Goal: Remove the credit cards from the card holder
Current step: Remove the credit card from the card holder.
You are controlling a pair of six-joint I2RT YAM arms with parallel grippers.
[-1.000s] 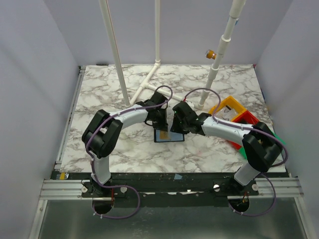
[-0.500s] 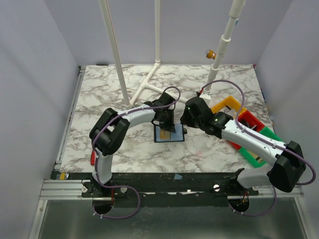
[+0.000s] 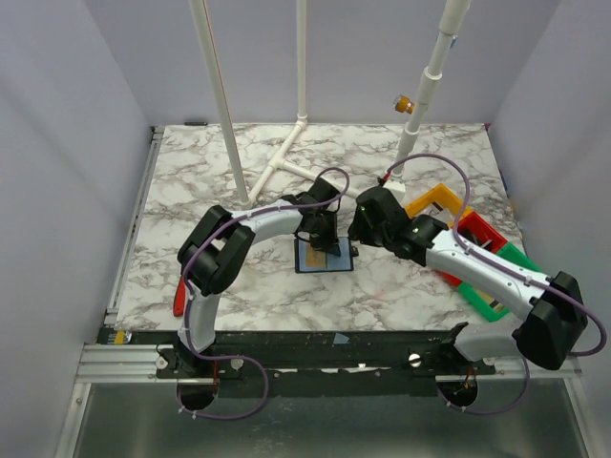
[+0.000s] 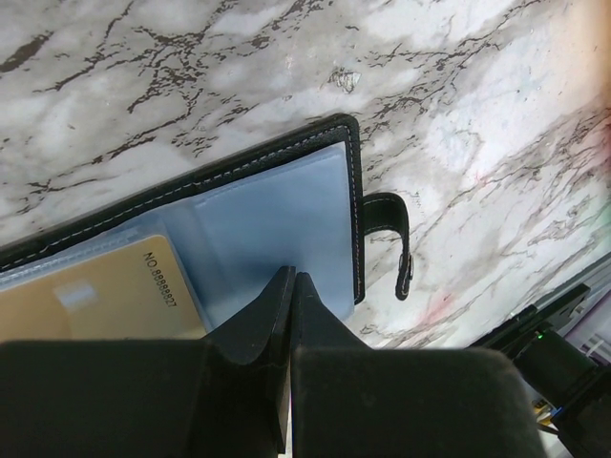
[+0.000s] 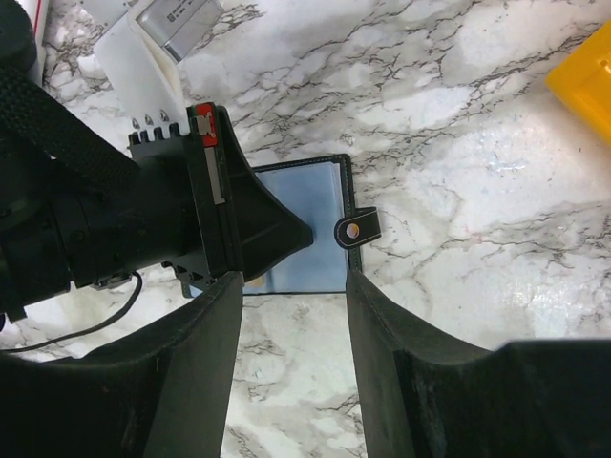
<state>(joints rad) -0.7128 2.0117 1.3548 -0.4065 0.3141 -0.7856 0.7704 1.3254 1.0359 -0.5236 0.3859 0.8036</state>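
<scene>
Black card holder (image 3: 323, 258), open flat on the marbled surface (image 3: 401, 286), tan credit card (image 4: 95, 298) inside its sleeve. On the bluish sleeve, the left gripper (image 4: 291, 277), jaws fully closed, empty. High above the tab (image 5: 358, 227), the right gripper (image 5: 294, 286), jaws half open, empty.

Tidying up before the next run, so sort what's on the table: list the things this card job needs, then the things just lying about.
For the job:
- card holder, lying open
- gold card, inside it

Just lying about:
- yellow bin
- red bin
- green bin
- white pipe frame
</scene>
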